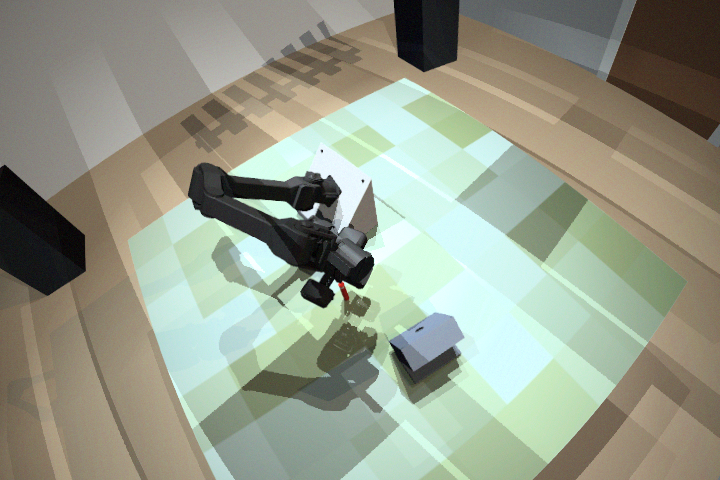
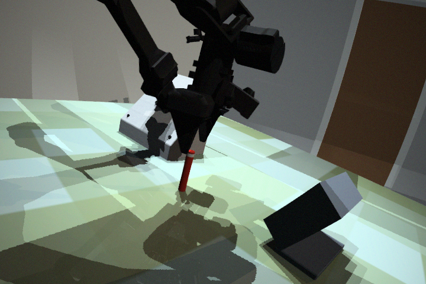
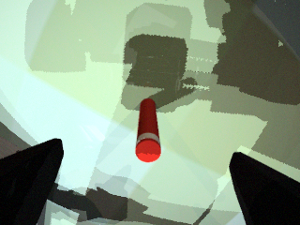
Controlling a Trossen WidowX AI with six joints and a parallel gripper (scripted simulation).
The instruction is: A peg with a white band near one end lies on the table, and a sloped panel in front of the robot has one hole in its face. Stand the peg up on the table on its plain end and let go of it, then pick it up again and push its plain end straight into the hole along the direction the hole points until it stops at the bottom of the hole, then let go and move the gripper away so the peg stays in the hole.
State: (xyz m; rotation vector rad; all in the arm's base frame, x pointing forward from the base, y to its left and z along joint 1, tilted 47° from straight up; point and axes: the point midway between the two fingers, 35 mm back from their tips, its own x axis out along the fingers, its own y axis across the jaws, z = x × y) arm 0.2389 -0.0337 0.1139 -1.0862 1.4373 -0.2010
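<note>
The red peg (image 1: 343, 291) (image 2: 186, 172) (image 3: 148, 117) stands upright on the table, its white-banded end up and its plain end down. My gripper (image 2: 194, 146) (image 3: 148, 156) is open and empty, pointing down close above the peg. In the wrist view the peg's top shows between the two spread fingers, with a wide gap on each side. The blue-grey sloped panel (image 1: 429, 346) (image 2: 342, 196) stands apart from the peg, to its right in the top and exterior views. Its hole (image 1: 419, 328) shows in the top view and is hidden in the exterior view.
A white sloped block (image 1: 346, 175) (image 2: 138, 112) with small dark holes stands behind the peg, partly hidden by the arm. Black pillars (image 1: 427, 33) (image 1: 32, 232) stand beyond the checkered table top. Arm shadows fall around the peg.
</note>
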